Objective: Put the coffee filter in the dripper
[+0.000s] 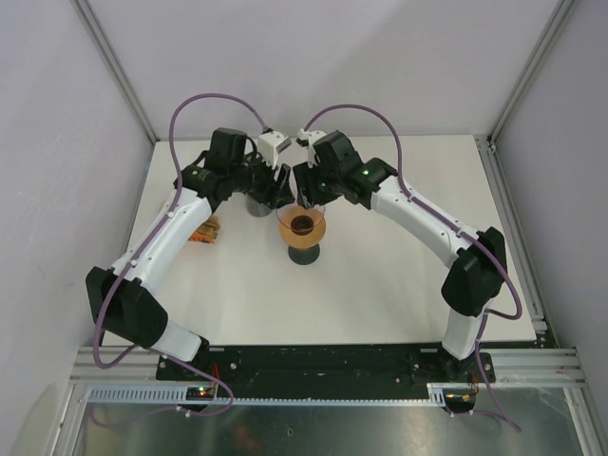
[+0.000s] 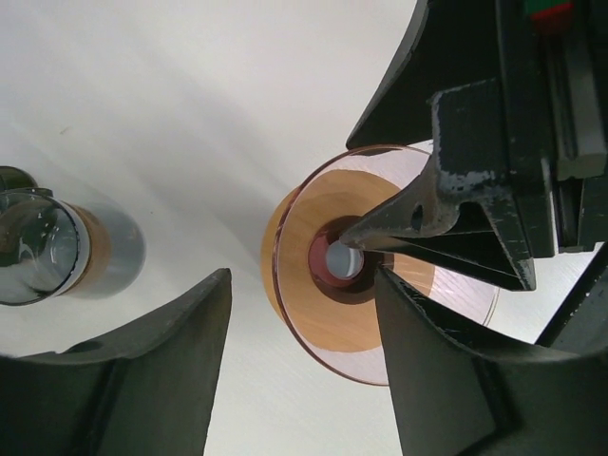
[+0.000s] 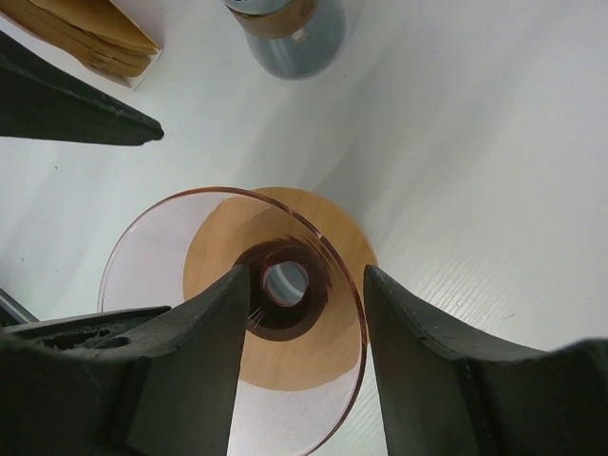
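The dripper (image 1: pixel 302 226) is a clear pinkish cone with a wooden ring on a dark stand at the table's middle. I see no filter inside it. The brown coffee filters (image 1: pixel 205 231) lie stacked at the left, and also show at the top left of the right wrist view (image 3: pixel 90 33). My right gripper (image 1: pixel 306 198) is open over the dripper (image 3: pixel 294 351), one finger inside the cone and one outside its rim. My left gripper (image 1: pixel 282 190) is open and empty just beside the dripper (image 2: pixel 323 313), whose near rim lies between its fingers (image 2: pixel 446 380).
A grey cylinder with a wooden band (image 1: pixel 258 204) stands close behind and left of the dripper, under the left arm; it shows in both wrist views (image 2: pixel 57 252) (image 3: pixel 290 28). The two wrists sit almost touching above the dripper. White table, frame posts at the corners.
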`<action>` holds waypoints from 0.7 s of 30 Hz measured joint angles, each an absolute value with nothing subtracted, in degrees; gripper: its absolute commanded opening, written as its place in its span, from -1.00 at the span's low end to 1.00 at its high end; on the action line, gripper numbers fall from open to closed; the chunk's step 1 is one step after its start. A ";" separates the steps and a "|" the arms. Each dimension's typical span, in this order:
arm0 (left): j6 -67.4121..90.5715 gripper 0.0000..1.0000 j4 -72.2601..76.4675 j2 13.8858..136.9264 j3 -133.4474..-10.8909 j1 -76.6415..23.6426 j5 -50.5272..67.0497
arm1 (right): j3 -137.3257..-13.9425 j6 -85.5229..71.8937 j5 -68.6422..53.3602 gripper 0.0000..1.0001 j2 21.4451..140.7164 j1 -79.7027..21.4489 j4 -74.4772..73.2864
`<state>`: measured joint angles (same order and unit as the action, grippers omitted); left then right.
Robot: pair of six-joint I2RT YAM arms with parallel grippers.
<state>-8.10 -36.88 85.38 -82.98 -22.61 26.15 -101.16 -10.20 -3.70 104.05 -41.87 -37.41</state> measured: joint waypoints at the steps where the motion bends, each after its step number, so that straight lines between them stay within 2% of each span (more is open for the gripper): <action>1: -8.12 0.36 -36.86 85.27 -83.11 -22.61 25.87 | -101.19 -10.13 -3.70 0.17 104.05 -41.87 -37.45; 11: -9.15 0.75 -38.11 84.68 -84.05 -22.33 22.94 | -102.48 -8.40 -3.70 0.44 104.01 -41.52 -38.72; 21: -10.90 0.74 -38.96 79.57 -85.65 -14.90 19.18 | -102.89 -5.26 -6.61 0.47 98.65 -40.03 -37.80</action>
